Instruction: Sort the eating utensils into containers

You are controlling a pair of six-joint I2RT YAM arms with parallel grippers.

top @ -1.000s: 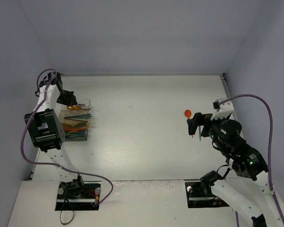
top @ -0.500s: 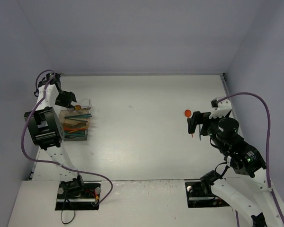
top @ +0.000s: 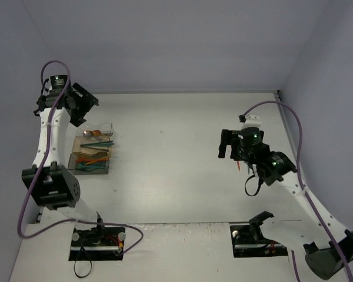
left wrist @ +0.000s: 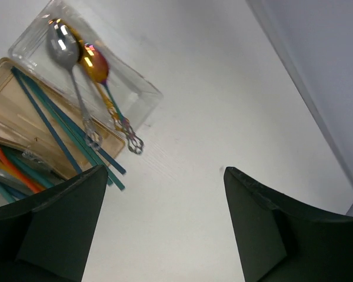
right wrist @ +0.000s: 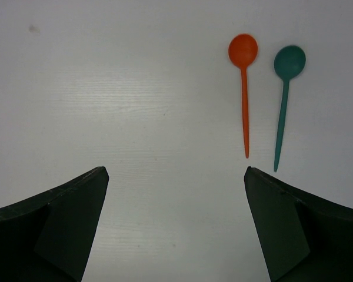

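Note:
The container (left wrist: 146, 96) is a clear divided box with a tan base; in the top view it (top: 109, 126) lies at the table's left. Its end compartment holds a silver spoon (left wrist: 63, 46) and two gold spoons (left wrist: 96, 62). Teal chopsticks (left wrist: 59, 123) and orange and teal utensils (left wrist: 15, 169) fill the others. My left gripper (left wrist: 165, 170) is open and empty, raised above and behind the box (top: 84, 107). An orange spoon (right wrist: 244, 88) and a teal spoon (right wrist: 284, 97) lie side by side on the table. My right gripper (right wrist: 175, 170) hovers open to their left (top: 226, 144).
The white table (top: 165, 158) is walled at the back and both sides. The right arm covers most of the orange spoon in the top view; only its handle tip (top: 239, 167) shows. The arm bases sit at the near edge.
My left gripper has opened, leaving the silver spoon in the box, and has risen up and back from it. The right arm has swung left over the two loose spoons.

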